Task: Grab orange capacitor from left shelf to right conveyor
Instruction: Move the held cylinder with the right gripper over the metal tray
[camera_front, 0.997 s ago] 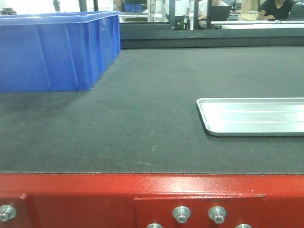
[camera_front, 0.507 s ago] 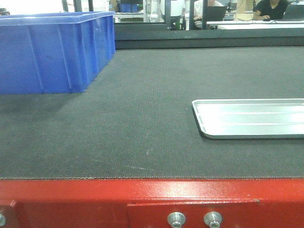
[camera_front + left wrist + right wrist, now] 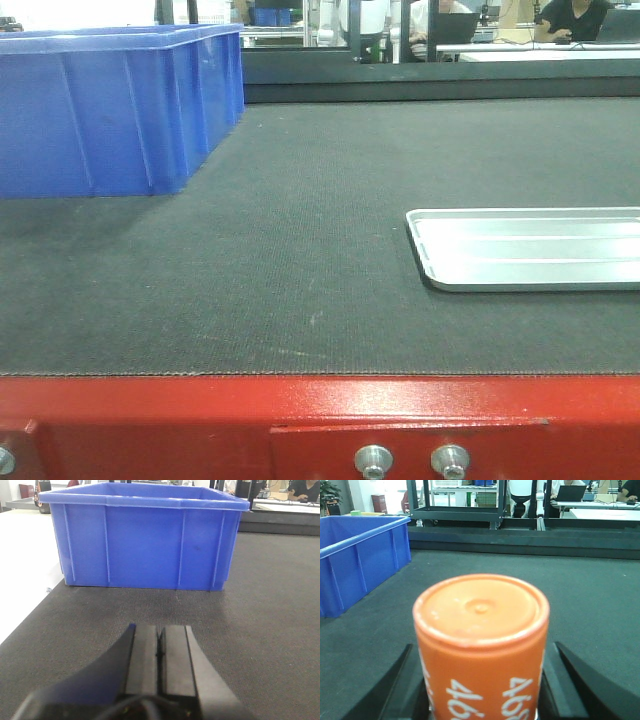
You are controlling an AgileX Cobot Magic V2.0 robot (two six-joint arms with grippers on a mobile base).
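Right gripper [image 3: 482, 692] is clamping the orange capacitor [image 3: 481, 630] at lower centre of frame, apparently over the right conveyor [image 3: 600, 605], w/ set-down pending; left gripper [image 3: 160, 647] is idling, jaws together.

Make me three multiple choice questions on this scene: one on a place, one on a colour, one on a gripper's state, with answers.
1. Where on the conveyor belt does the silver tray lie in the front view?
A. right side
B. left side
C. centre

2. What colour is the capacitor in the right gripper?
A. green
B. orange
C. white

3. How is the left gripper?
A. wide open
B. shut and empty
C. shut on a capacitor

Answers:
1 A, the tray runs off the picture's right edge.
2 B, its top and side are orange.
3 B, its fingers meet with nothing between.
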